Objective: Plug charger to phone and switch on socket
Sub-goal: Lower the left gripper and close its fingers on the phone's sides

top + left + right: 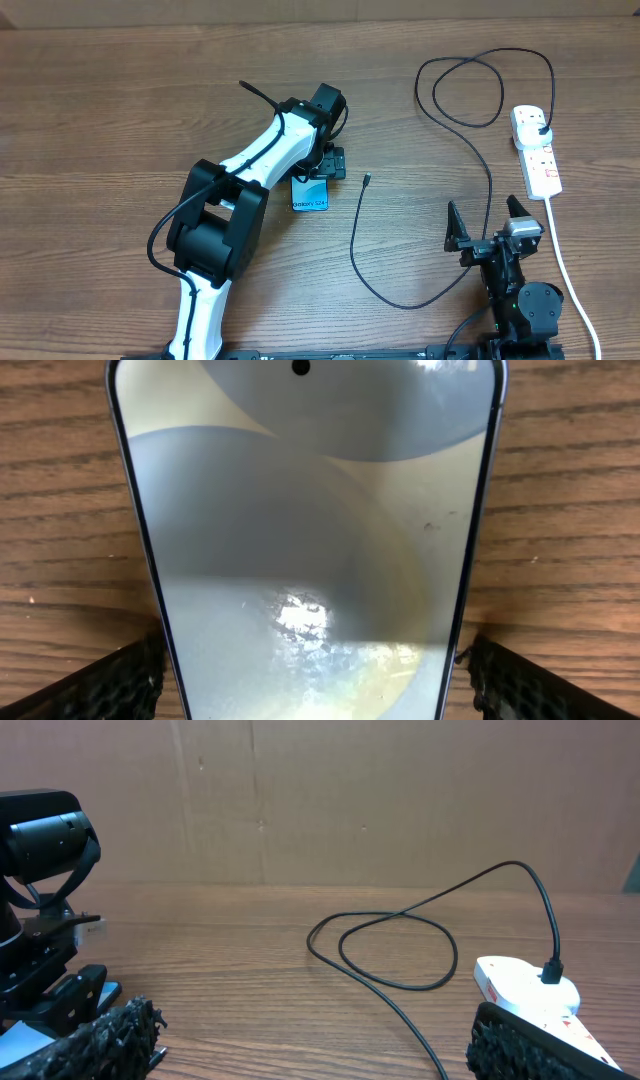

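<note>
Taking the far edge of the overhead view as 12 o'clock, the phone point(311, 194) lies flat near the middle of the surface point(100, 120), directly under the left pincer point(315, 670). In the left wrist view its two black, mesh-textured pads point(110, 685) flank the phone's long edges, one on each side. They look to be at or just beside those edges, but whether they press on it I cannot tell. The phone's glass is glossy, pale blue-grey, with a bright glare patch and a small dark camera dot near one end. The charger point(355, 250) is a thin black cable. Its small connector tip point(367, 180) rests at about 3 o'clock of the phone, near it but apart. From there the cable curves toward 6 o'clock, swings round toward the right pincer, then climbs to a loose loop at the far side. It ends in a black plug point(541, 128) seated in a white adapter on the socket point(536, 150). The socket is a narrow white strip with red switches, lying at about 1 o'clock of the right pincer point(481, 210). A thick white cord point(565, 270) trails from it toward 6 o'clock. The right pincer is spread wide and holds nothing, with the cable passing close beside it. The surface is brown wood grain, and a plain brown wall stands behind it.
</note>
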